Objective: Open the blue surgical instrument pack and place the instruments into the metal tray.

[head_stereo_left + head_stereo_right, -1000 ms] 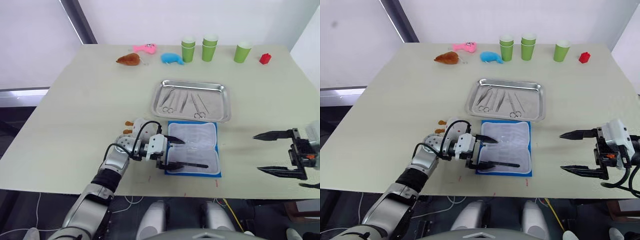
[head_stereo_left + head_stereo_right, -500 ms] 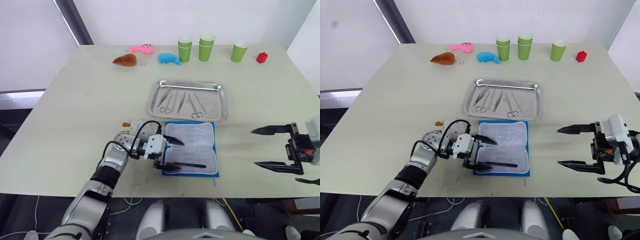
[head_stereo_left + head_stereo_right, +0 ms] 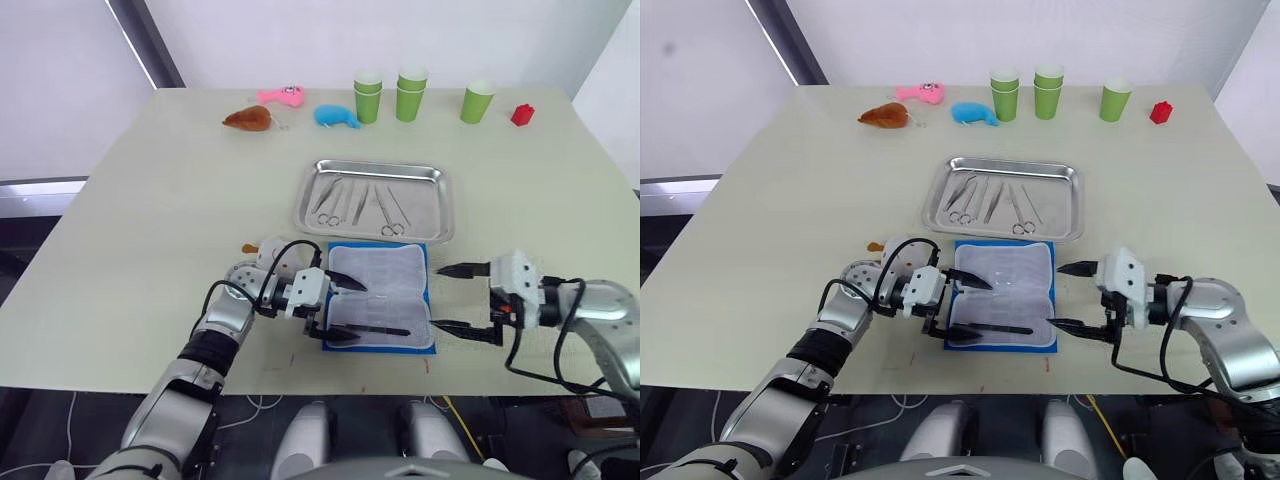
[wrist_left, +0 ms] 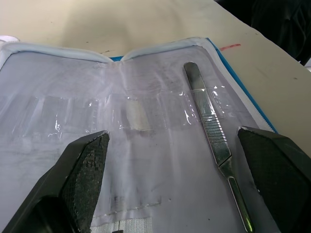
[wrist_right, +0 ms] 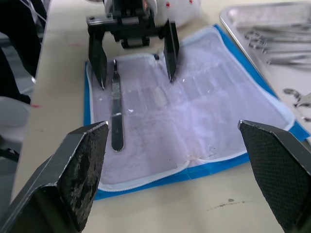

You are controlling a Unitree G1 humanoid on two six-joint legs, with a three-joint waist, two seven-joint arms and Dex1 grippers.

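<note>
The blue surgical instrument pack (image 3: 380,300) lies open and flat on the table, pale lining up, just in front of the metal tray (image 3: 441,215). Several steel instruments (image 3: 365,205) lie in the tray. One slim steel tool (image 4: 209,121) still lies on the lining along the pack's near edge. My left gripper (image 3: 345,310) is open over the pack's left edge, its near finger beside that tool. My right gripper (image 3: 437,297) is open at the pack's right edge, pointing at the left gripper (image 5: 137,81).
Green cups (image 3: 407,92) stand along the table's far edge, with a red block (image 3: 521,115) to their right. A blue whale toy (image 3: 337,117), a pink toy (image 3: 283,96) and a brown toy (image 3: 250,119) lie at the back left. The table's front edge runs just below the pack.
My right gripper has moved left from the table's right side up to the pack's right edge, still open. The left gripper has stayed at the pack's left edge.
</note>
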